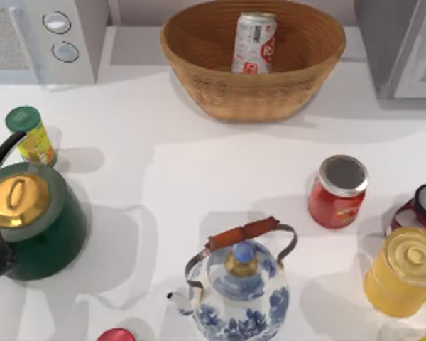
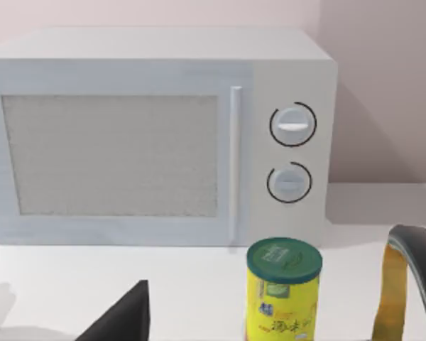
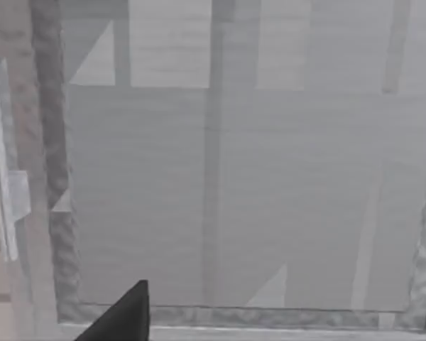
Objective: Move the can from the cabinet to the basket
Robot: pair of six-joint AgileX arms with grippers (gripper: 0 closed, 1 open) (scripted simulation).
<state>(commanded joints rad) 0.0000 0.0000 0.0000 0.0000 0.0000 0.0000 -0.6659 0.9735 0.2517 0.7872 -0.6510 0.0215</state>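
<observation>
1. Table [image 1: 199,177] is stretching white across the whole top view, carrying everything else.
2. Up at the far right corner the grey cabinet [image 1: 405,42] is standing, and its pale framed door panel is facing the right wrist camera from close by.
3. Over at the far left corner the white microwave [image 1: 42,35] is sitting with its two round knobs facing the left wrist camera.
4. Between those two, at the back middle, the wicker basket [image 1: 252,92] is resting on the table.
5. On the left side, the green kettle [image 1: 35,220] is showing off a gold lid and a black handle.
6. At the front middle, the blue-and-white teapot [image 1: 238,291] is standing with its handle arching overhead.
7. On the right side, the yellow tin [image 1: 405,273] is standing just in front of the red jar [image 1: 337,192].
8. And the can [image 1: 254,42] is sitting inside the basket, leaning slightly, well apart from the cabinet.
9. Just behind the kettle, the yellow canister [image 1: 30,133] is standing upright with its green lid on.
10. The left gripper [image 2: 121,320] is pointing at the microwave, near the canister, and how wide it is I cannot tell.
11. The right gripper [image 3: 121,316] is hanging before the cabinet door, and I cannot tell its width either.
</observation>
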